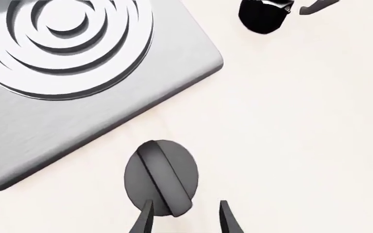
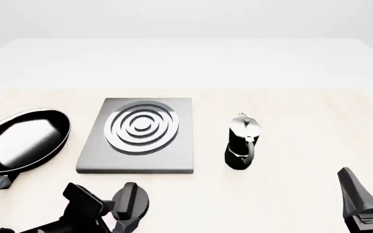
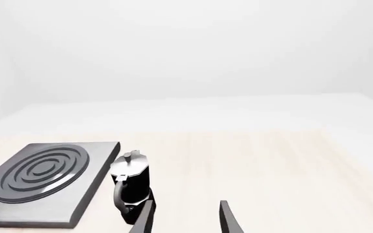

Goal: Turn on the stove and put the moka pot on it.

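My left gripper (image 2: 129, 206), jaws spread, hangs right over the stove's knob (image 1: 161, 177), grip ridge slightly aslant; right gripper (image 2: 368, 187), spread too, well off, nearer moka pot (image 2: 242, 142).

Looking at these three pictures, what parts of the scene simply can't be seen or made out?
- Knob, front view: lower left part hidden behind the left gripper; whether it is touched is unclear.
- Frying pan, front view: handle cut off by the left edge.
- Moka pot, left wrist view: top cropped by the frame edge.
- Stove, right wrist view: near corner cut off.
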Tool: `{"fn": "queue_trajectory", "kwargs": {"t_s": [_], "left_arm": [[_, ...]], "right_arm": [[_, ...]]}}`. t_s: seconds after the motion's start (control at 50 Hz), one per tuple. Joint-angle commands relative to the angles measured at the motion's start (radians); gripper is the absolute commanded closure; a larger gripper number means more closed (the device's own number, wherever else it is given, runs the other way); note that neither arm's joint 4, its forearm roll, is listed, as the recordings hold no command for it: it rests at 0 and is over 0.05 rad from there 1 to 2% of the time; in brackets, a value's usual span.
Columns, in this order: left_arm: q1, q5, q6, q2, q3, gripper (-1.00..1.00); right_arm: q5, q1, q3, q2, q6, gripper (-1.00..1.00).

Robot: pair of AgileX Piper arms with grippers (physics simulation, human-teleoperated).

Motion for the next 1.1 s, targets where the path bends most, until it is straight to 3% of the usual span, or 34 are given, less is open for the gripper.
{"fn": "queue_trajectory", "kwargs": {"t_s": [0.02,0.88,1.1], "left_arm": [[0.012,-0.06,-0.006,0.069,0.011,-1.0],[-0.08,-0.06,0.023,0.114,-0.038,-1.0],[-0.118,0.02,0.023,0.051,-0.066,-1.0]], "right_arm": [[0.0,0.0,-0.001,0.0,0.002,-1.0],[-0.007,0.004,0.004,0.0,0.0,-1.0],[-0.008,0.008,0.005,0.0,0.006,-1.0]]}}
